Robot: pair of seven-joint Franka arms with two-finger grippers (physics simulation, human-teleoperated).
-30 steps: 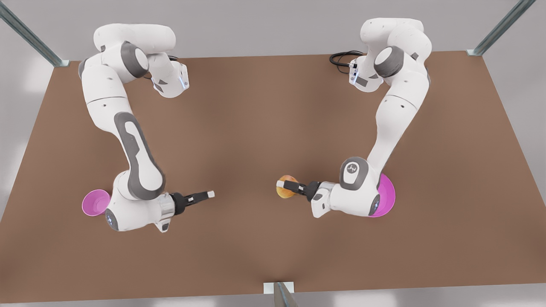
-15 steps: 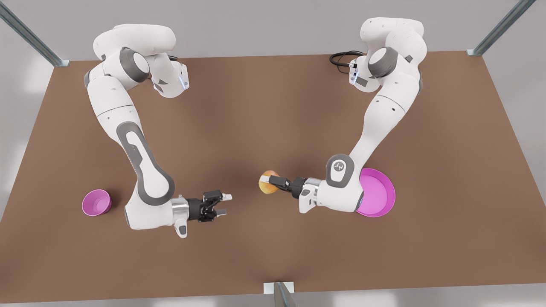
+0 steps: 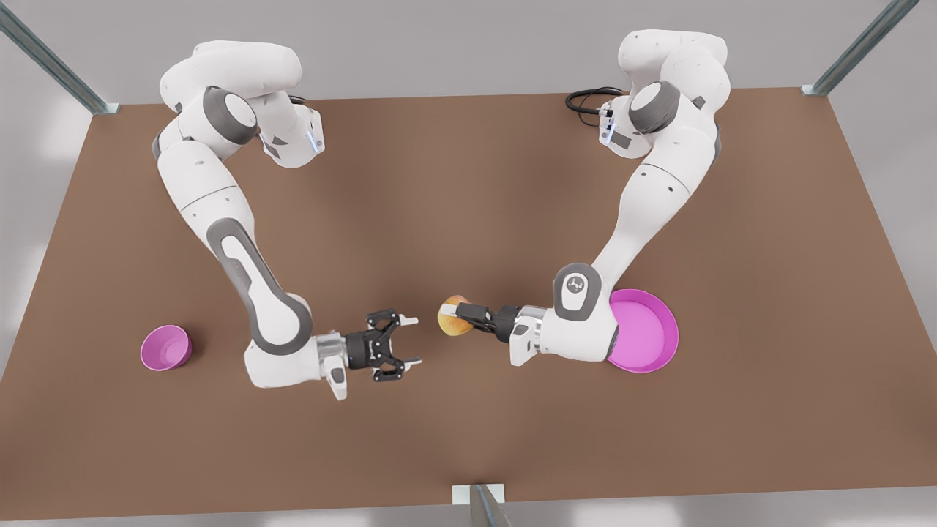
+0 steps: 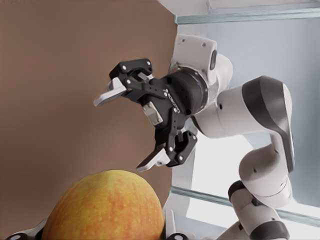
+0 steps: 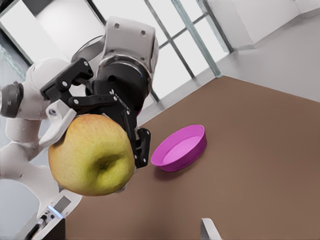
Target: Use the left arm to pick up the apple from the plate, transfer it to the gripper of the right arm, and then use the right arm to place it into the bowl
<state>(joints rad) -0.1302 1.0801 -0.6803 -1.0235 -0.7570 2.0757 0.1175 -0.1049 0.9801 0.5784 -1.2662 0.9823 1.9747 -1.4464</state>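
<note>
Front view: yellow-orange blushed apple (image 3: 454,316), dimple facing the spread-open right gripper (image 3: 406,341) nearby, clamped in the left gripper (image 3: 463,315).

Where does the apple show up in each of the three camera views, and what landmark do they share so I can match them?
Front view: the apple is held above mid-table, at the left gripper tip, facing the open right gripper.
Left wrist view: the apple sits close to the lens, the right gripper beyond it.
Right wrist view: the apple is gripped in front of the left gripper's black fingers, the plate behind.
Shared landmark: the brown table.
</note>
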